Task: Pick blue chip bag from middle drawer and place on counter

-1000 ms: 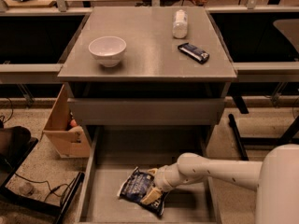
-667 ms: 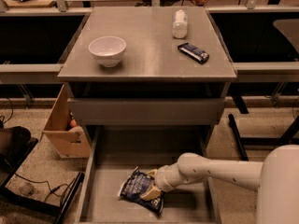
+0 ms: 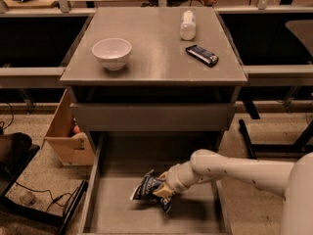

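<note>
The blue chip bag (image 3: 145, 187) is in the open middle drawer (image 3: 122, 215), crumpled and tipped up, its lower edge just above the drawer floor. My gripper (image 3: 164, 190) reaches in from the right on the white arm and is shut on the bag's right side. The counter (image 3: 156, 67) is the grey cabinet top above and behind the drawer.
On the counter stand a white bowl (image 3: 111, 53), a white bottle (image 3: 188, 25) and a small dark blue wrapped bar (image 3: 202, 55). A closed drawer front (image 3: 151, 116) overhangs the open drawer. A cardboard box (image 3: 68, 136) sits on the floor at the left.
The bag has risen slightly off the drawer floor with the gripper and tipped more upright.
</note>
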You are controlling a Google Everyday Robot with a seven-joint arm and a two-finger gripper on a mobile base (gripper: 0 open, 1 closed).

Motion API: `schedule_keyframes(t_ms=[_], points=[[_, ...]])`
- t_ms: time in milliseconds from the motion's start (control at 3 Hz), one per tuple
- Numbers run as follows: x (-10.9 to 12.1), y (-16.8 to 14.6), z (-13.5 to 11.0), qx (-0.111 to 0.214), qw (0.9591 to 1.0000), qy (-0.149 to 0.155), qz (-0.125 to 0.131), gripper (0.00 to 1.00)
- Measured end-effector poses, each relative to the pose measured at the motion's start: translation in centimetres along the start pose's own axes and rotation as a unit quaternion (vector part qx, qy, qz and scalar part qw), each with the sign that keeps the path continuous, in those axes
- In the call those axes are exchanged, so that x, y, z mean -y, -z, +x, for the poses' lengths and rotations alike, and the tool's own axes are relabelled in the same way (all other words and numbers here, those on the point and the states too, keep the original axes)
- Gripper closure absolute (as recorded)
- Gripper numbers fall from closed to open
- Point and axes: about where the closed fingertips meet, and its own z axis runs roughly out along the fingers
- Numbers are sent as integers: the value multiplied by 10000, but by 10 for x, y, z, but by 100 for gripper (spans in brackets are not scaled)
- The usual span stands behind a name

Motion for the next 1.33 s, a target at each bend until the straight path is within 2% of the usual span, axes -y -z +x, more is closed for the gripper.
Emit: schedule_keyframes(t_ms=[333, 667, 1000, 1333], points=[[19, 53, -25, -357, 9990, 162, 194, 100], [52, 124, -58, -946, 9943, 288, 401, 100], [87, 195, -84, -1225, 9906, 297, 528, 100], [109, 268, -110, -1307, 9892, 307, 594, 100]])
